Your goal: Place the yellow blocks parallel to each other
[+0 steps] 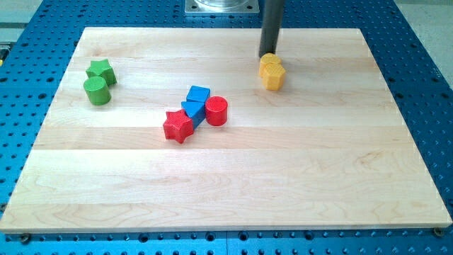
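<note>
Two yellow blocks sit pressed together at the view's upper right: a yellow one [270,64] behind, partly hidden, and a yellow hexagon [273,76] in front of it. My tip [267,54] comes down from the view's top and touches the back of the rear yellow block. The rod hides part of that block, so its shape is unclear.
A green star [102,70] and a green cylinder [97,91] sit at the view's left. In the middle lie a red star [178,126], a blue cube [198,94], a second blue block [192,110] and a red cylinder [216,110], clustered. The wooden board [226,191] rests on a blue perforated table.
</note>
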`<state>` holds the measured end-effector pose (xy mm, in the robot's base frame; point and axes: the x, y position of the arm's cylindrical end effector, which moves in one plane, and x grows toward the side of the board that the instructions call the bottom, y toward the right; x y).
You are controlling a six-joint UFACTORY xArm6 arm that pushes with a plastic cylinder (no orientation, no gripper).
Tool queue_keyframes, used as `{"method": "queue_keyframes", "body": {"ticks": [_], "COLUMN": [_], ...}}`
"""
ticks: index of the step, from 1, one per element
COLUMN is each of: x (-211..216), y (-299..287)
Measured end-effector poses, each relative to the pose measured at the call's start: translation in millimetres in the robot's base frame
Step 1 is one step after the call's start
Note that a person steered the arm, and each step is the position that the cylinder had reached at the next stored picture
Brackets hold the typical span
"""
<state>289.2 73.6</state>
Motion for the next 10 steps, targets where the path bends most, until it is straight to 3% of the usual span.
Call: {"method": "queue_keyframes", "body": {"ticks": [1,2,3,4,5,7,9,10], "x": [53.1,70.7,35.0,83.4,121.6,85.6,96.7,77.8], "y": [24.9,62.3,47.1,0.8,3.8,73.8,157.5,104.2]}}
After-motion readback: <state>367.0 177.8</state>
